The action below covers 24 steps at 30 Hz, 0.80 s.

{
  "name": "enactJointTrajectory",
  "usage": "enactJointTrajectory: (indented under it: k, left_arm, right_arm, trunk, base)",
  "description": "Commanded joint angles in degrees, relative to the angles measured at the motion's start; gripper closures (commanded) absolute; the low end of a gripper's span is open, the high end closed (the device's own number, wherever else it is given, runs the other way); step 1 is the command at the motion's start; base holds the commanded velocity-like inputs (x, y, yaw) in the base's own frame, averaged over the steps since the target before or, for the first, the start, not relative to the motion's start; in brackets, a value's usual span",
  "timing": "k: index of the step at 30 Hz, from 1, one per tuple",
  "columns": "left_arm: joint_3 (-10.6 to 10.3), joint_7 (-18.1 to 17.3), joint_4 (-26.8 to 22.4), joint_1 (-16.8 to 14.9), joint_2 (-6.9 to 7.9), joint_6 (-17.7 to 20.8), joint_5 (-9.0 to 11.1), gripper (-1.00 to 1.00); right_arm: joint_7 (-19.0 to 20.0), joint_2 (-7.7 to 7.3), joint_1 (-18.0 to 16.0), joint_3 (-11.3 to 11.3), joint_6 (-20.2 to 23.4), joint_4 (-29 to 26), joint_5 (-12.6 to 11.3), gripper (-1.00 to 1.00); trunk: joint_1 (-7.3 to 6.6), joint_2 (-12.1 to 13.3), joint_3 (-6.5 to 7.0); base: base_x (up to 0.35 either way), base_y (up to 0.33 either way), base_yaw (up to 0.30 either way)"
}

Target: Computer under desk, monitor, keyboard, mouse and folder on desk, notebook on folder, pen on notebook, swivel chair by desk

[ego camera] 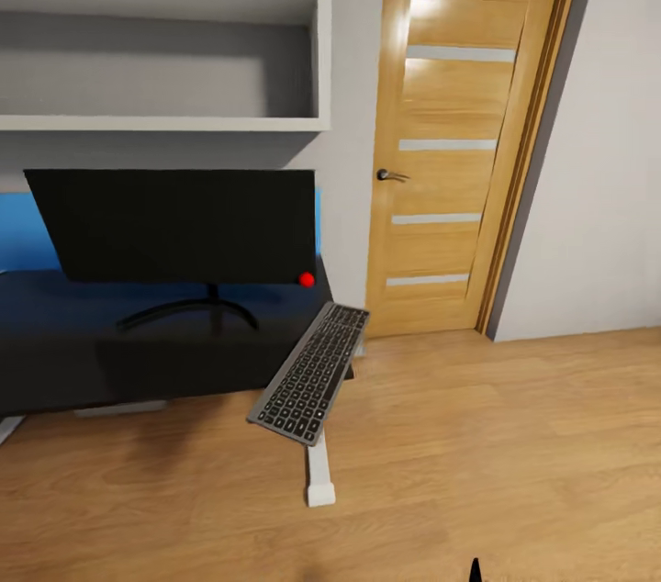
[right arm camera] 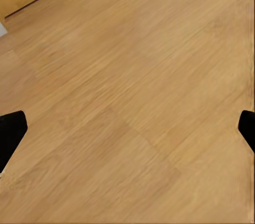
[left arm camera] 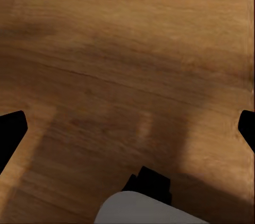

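i am looking into a corner of the bedroom, with a wood-plank floor (ego camera: 477,472), grey walls, white wall shelves (ego camera: 165,4) up high and an oak door (ego camera: 454,141) with frosted strips, closed, on the far wall.

the desk (ego camera: 64,334), glossy black with white legs, runs along the wall below the shelves. the monitor (ego camera: 174,224) stands upright on it on its black stand, screen dark, a red dot at one lower corner. i judge that part of the job done.

the keyboard (ego camera: 310,373) is not settled. it lies tilted at the desk's end nearest the door, its far end at the desk corner just beside the monitor, while most of its length hangs out past the edge above the floor. it still needs laying flat on the desk next to the monitor.

the mouse, folder, notebook, pen, chair and computer remain to be dealt with, as far as i can judge.

my left fingers (left arm camera: 127,128) are spread wide and hold nothing, with only floor between them. my right fingers (right arm camera: 127,128) are likewise wide apart and empty above bare floor.
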Motion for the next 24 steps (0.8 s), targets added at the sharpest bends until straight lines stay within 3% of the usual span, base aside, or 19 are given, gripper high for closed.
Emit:
enactJointTrajectory:
  k: [1,7,11,17,24]
  left_arm:
    - [-0.48,0.42,-0.13,0.03,0.06,-0.22,0.60,-1.00]
    - [-0.60,0.42,-0.13,0.03,0.06,-0.23,0.55,-1.00]
    - [-0.89,0.42,-0.11,0.03,-0.47,-0.23,0.29,-1.00]
    - [-5.16,0.49,0.19,0.03,-0.79,-0.32,-1.16,-1.00]
    - [-6.15,0.50,0.22,0.03,-0.85,-0.40,-1.32,-1.00]
  right_arm:
    - [-0.57,0.00,-0.04,0.38,-0.09,0.01,0.09,-1.00]
    - [-0.56,0.03,-0.04,0.38,-0.09,0.01,0.06,-1.00]
    - [-0.60,0.03,-0.04,0.38,-0.09,0.01,0.06,-1.00]
    - [-0.65,0.06,-0.04,0.30,-0.09,0.89,0.04,-1.00]
    - [-0.75,0.11,-0.04,0.30,-0.17,1.76,0.04,-1.00]
  trunk:
    - [0.01,-0.02,-0.09]
    - [0.01,-0.02,-0.37]
    - [0.01,-0.02,-0.55]
    - [0.01,-0.02,-0.75]
    - [0.01,-0.02,-0.85]
  base:
    - [0.107,-0.331,-0.243]
    - [0.076,-0.299,-0.243]
    - [0.009,-0.073,-0.249]
    - [0.001,-0.007,-0.266]
    - [0.000,-0.001,-0.275]
